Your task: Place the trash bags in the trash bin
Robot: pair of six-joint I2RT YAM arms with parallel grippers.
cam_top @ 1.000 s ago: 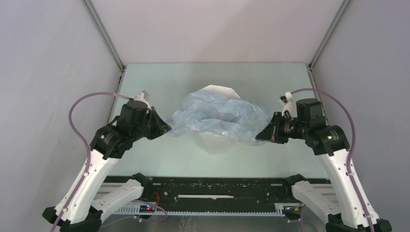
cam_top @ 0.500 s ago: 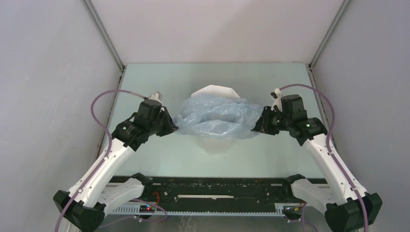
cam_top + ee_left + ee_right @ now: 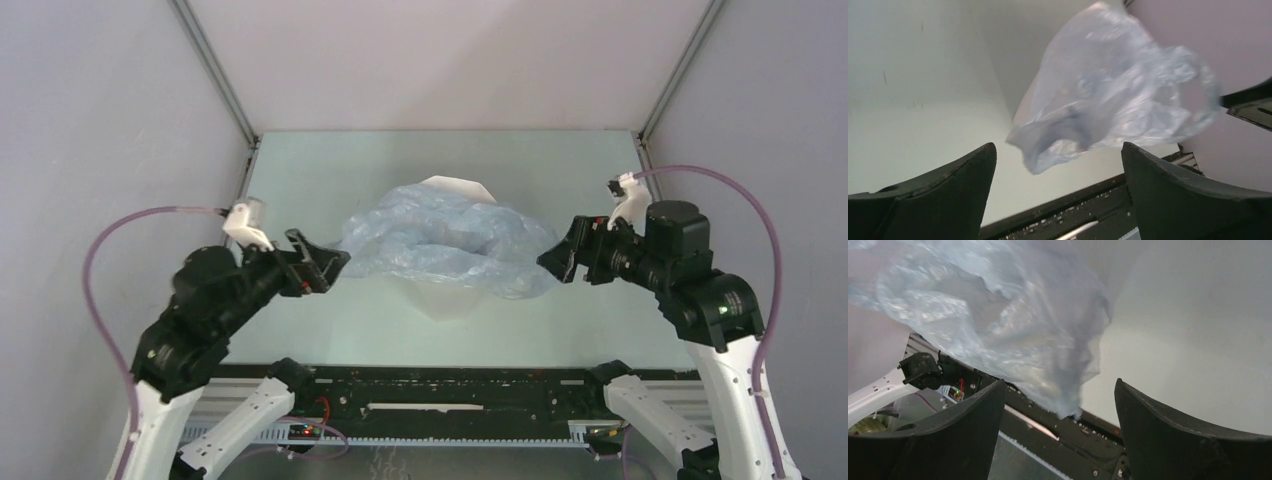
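While both sets of jaws are spread wide with nothing clamped between them, the left gripper (image 3: 322, 260) and right gripper (image 3: 560, 256) are seen just beside either end of the blue bag (image 3: 440, 240), which is draped over the white bin (image 3: 446, 298).

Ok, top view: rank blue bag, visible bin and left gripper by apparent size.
1. Translucent pale-blue plastic film bag.
2-3. White faceted plastic bin, exposed parts only, and left gripper: look alike, unranked.

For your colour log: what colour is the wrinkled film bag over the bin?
Wrinkled film bag: translucent pale blue, clearest in the top view.
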